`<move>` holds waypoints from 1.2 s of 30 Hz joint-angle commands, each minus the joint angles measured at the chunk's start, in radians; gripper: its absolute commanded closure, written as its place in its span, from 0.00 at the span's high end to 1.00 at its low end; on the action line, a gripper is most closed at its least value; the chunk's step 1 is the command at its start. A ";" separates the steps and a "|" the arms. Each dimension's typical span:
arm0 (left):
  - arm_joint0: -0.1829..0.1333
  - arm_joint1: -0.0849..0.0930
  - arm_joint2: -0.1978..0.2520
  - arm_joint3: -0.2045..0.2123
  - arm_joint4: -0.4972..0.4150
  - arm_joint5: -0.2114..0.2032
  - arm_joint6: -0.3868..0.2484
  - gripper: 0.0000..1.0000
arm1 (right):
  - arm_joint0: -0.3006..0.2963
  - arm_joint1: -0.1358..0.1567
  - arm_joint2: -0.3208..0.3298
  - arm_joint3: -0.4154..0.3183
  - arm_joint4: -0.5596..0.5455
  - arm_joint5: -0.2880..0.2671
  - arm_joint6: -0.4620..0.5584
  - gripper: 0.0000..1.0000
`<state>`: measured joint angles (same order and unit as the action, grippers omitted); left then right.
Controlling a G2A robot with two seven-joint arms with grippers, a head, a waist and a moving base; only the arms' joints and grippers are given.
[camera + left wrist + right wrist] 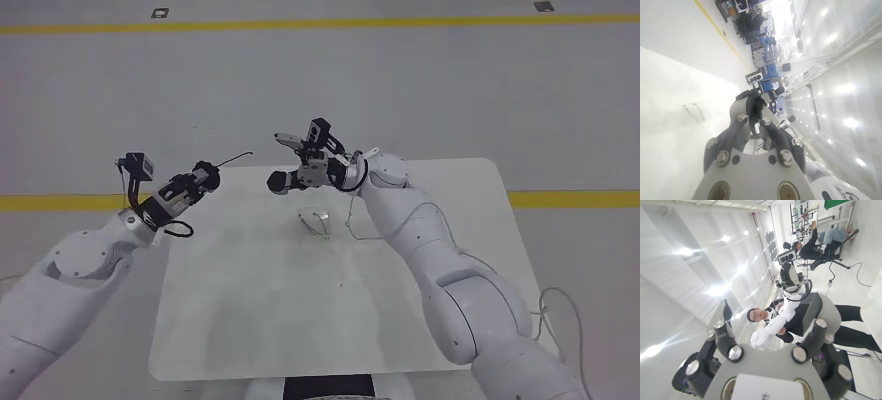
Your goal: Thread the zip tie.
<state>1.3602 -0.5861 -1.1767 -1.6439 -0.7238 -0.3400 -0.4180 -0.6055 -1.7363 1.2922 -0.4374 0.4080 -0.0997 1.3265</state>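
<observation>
My left gripper hovers over the table's far left corner, shut on a thin black zip tie whose free end points toward the right arm. In the left wrist view the fingers are pressed together on the dark strap. My right gripper is held above the far middle of the table, facing the left one, a short gap away from the tie's tip. Its fingers stand wide apart with nothing between them. The left arm shows beyond them.
Two more zip ties lie side by side on the white table, below the right gripper; they appear as thin curved lines in the left wrist view. A cable hangs off the right arm.
</observation>
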 commanded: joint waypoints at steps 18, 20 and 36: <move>-0.016 -0.030 -0.030 0.137 -0.490 0.204 -0.499 0.00 | -0.112 0.003 0.013 -0.072 0.153 -0.002 0.033 1.00; -0.016 -0.030 -0.030 0.137 -0.490 0.204 -0.499 0.00 | -0.112 0.003 0.013 -0.072 0.153 -0.002 0.033 1.00; -0.010 -0.056 -0.040 0.150 -0.565 0.296 -0.527 0.00 | -0.192 0.004 -0.019 -0.186 0.220 0.060 0.049 0.47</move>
<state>1.3487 -0.6395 -1.2147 -1.4960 -1.2929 -0.0435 -0.9470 -0.7954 -1.7324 1.2790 -0.6209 0.6277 -0.0434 1.3747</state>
